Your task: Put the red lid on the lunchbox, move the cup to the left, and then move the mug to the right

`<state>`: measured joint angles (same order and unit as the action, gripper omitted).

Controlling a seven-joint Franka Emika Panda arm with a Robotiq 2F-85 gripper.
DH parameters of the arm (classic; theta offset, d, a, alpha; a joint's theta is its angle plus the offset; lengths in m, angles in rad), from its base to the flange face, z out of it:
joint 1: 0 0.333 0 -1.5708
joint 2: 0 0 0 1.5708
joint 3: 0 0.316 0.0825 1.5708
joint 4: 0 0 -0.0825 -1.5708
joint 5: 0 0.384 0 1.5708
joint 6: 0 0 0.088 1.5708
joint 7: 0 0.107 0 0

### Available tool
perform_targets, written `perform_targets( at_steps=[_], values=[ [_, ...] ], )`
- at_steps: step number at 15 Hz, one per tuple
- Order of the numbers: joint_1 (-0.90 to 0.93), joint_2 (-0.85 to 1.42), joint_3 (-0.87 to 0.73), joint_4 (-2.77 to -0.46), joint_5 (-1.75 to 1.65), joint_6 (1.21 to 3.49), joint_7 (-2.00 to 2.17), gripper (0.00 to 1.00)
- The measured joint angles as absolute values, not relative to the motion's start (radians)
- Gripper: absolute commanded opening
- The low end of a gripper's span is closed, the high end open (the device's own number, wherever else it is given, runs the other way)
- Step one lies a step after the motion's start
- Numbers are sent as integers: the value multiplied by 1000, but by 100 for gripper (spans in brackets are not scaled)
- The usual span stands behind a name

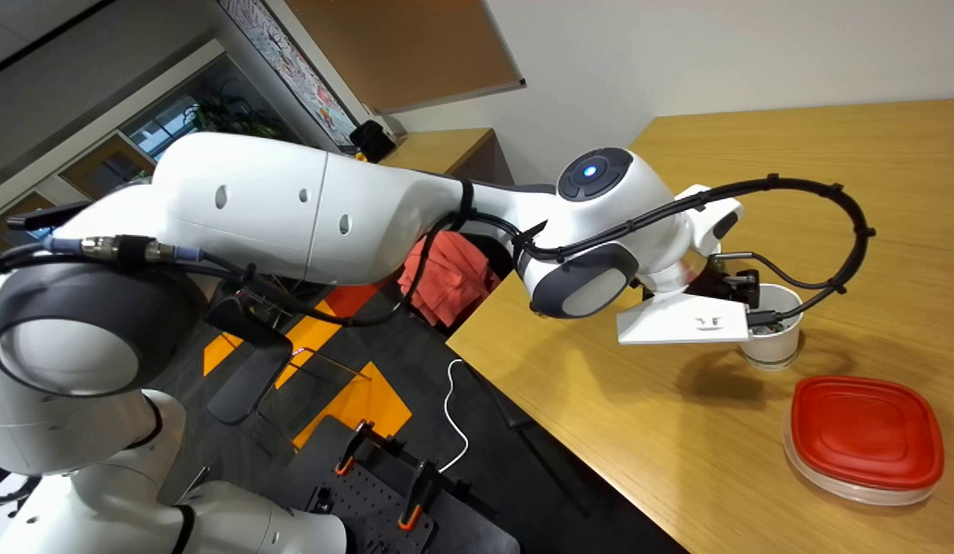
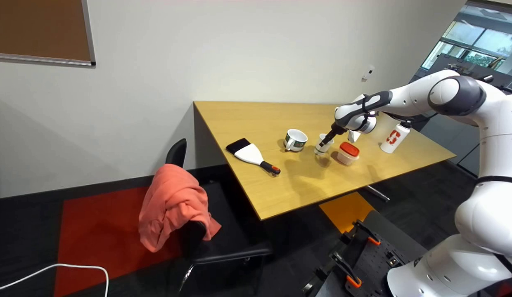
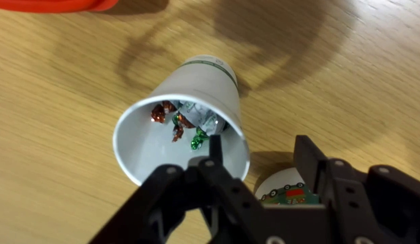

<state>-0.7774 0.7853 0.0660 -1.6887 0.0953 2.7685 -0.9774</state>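
The red lid (image 1: 865, 431) lies on top of the clear lunchbox (image 1: 854, 486); both also show in an exterior view, lid (image 2: 349, 149) above box (image 2: 346, 158). The lid's edge (image 3: 54, 5) shows in the wrist view. The white cup (image 3: 210, 81) stands upright on the table with wrapped sweets inside; it shows in both exterior views (image 1: 777, 350) (image 2: 320, 150). My gripper (image 3: 259, 147) is open. One finger overlaps the cup's opening, the other is outside, with the cup's wall between them; contact cannot be told. The mug (image 2: 296, 141) stands beside the cup, partly behind my fingers (image 3: 281, 184).
A white brush with black bristles (image 2: 250, 154) lies near the table's edge on the mug's far side from the cup. A white bottle (image 2: 395, 138) stands beyond the lunchbox. A chair with a red cloth (image 2: 173, 206) stands by the table (image 2: 247, 115).
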Motion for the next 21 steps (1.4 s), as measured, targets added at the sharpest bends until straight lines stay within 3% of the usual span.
perform_targets(
  at_steps=[4,14,21],
  values=[
    [-764,794,48,-1676,90,2765,-975,0],
    [-710,790,2,-1677,50,2747,-922,1],
    [-599,639,-45,-1922,-53,2757,-913,1]
  ],
)
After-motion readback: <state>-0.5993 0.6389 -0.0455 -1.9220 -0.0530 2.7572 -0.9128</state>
